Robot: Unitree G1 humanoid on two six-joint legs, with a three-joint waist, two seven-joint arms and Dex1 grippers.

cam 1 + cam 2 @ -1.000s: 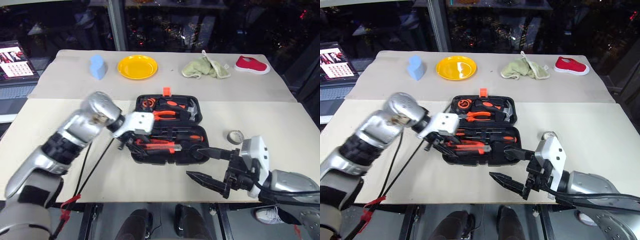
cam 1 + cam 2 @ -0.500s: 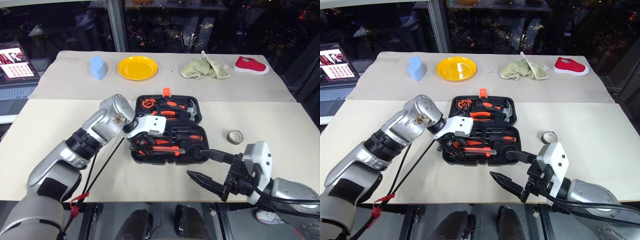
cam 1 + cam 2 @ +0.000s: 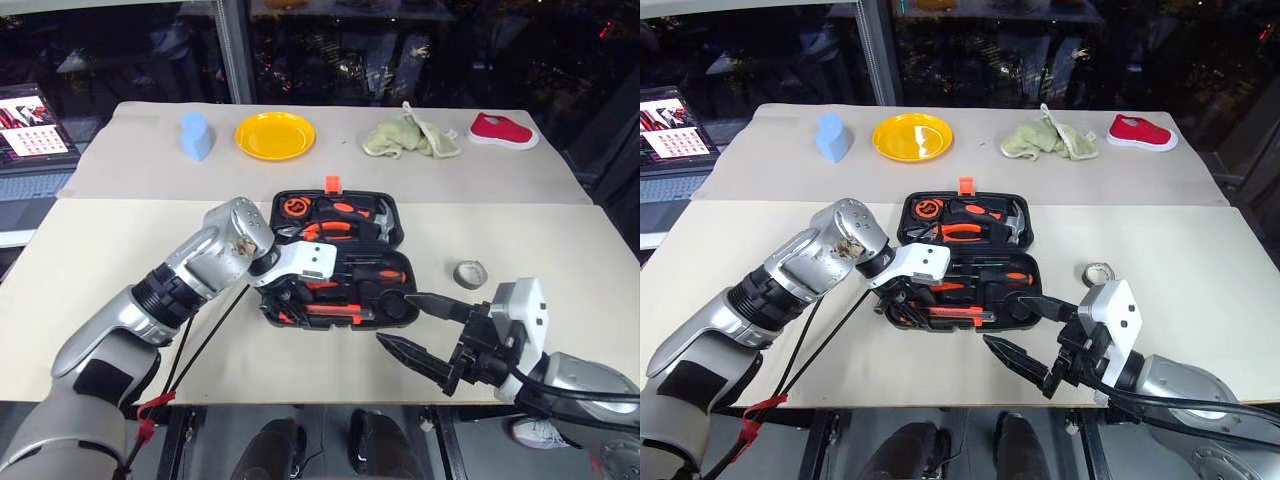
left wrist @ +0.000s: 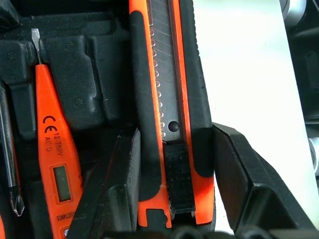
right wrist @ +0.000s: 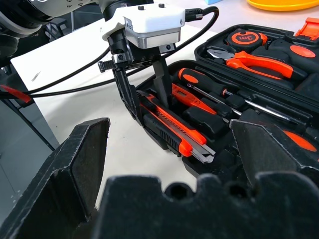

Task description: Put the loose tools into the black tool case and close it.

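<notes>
Left tool [image 4: 172,164] down in the open tool case [image 3: 392,215] at frame center, fingers loosely straddling the utility knife [image 4: 169,99] lying in its recess. Right tool [image 3: 410,325] spread wide, empty, lower right. Tape roll [image 3: 470,272] on the tabletop [image 3: 560,250] right of the case.

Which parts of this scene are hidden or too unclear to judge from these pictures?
- Utility knife: in the left wrist view, one end is cut off by the top picture edge.
- Left gripper: whether its fingers still press the knife cannot be told.
- Tool case: in the eye views, the left arm covers its near-left recesses.
- Tape roll: too small for detail.
</notes>
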